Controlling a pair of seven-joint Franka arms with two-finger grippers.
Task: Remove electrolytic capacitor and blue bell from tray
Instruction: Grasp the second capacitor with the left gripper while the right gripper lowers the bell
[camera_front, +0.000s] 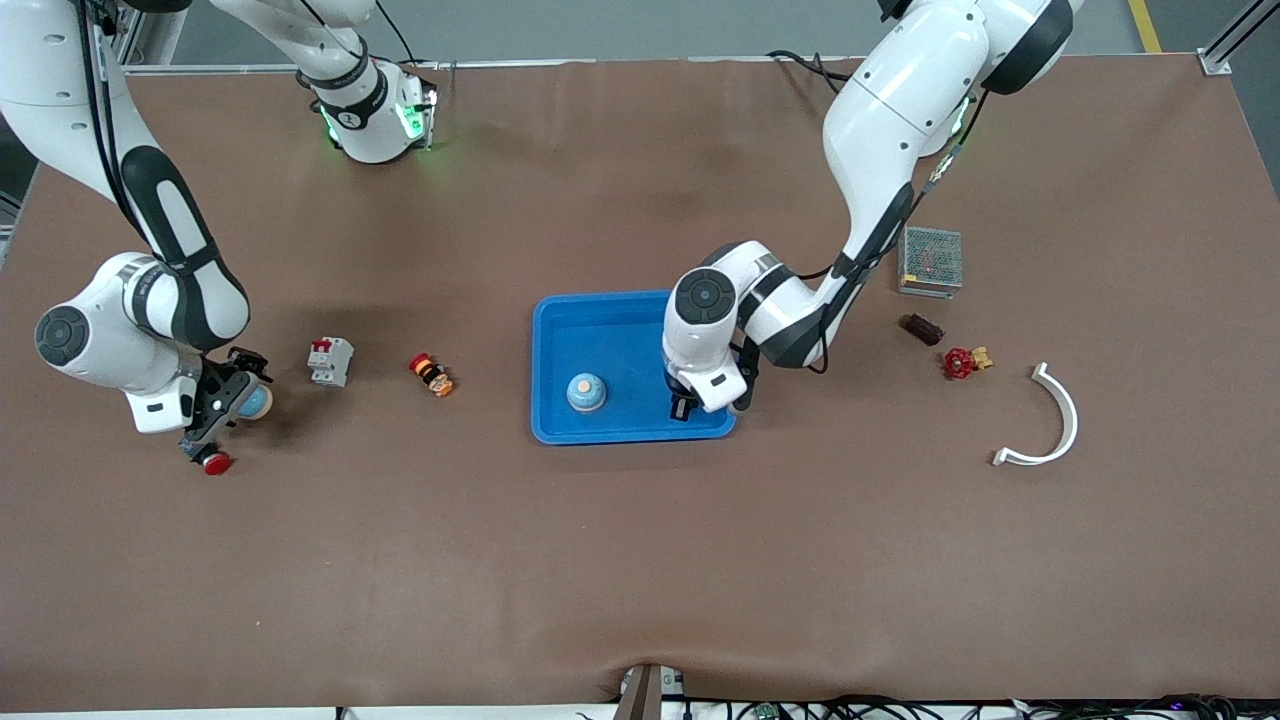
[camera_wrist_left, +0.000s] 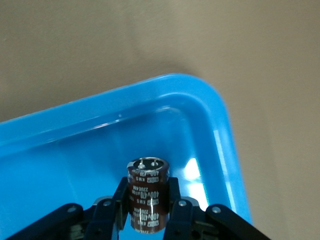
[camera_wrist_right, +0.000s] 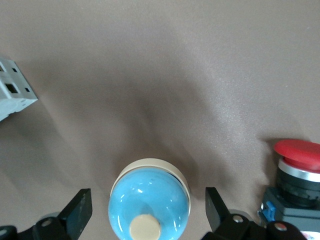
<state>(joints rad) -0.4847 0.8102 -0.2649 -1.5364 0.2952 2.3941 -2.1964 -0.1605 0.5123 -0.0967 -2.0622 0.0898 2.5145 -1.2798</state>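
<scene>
A brown capacitor (camera_wrist_left: 147, 192) is clamped between the fingers of my left gripper (camera_wrist_left: 147, 186), which is shut on it. That left gripper (camera_front: 688, 407) is over the blue tray (camera_front: 560, 320), at the corner (camera_wrist_left: 165, 82) toward the left arm's end. A blue bell (camera_front: 586, 392) with a cream button stands in the tray beside it. A second blue bell (camera_wrist_right: 149, 202) rests on the table at the right arm's end (camera_front: 257, 403). My right gripper (camera_wrist_right: 148, 197) is open around this bell, a gap on each side (camera_front: 235, 397).
A red push button (camera_front: 214, 462) stands close beside the right gripper (camera_wrist_right: 297, 170). A white circuit breaker (camera_front: 330, 360) and a small orange-and-black part (camera_front: 432, 375) lie between it and the tray. Toward the left arm's end are a mesh box (camera_front: 930, 261), a dark block (camera_front: 922, 328), a red valve (camera_front: 963, 361) and a white curved piece (camera_front: 1055, 425).
</scene>
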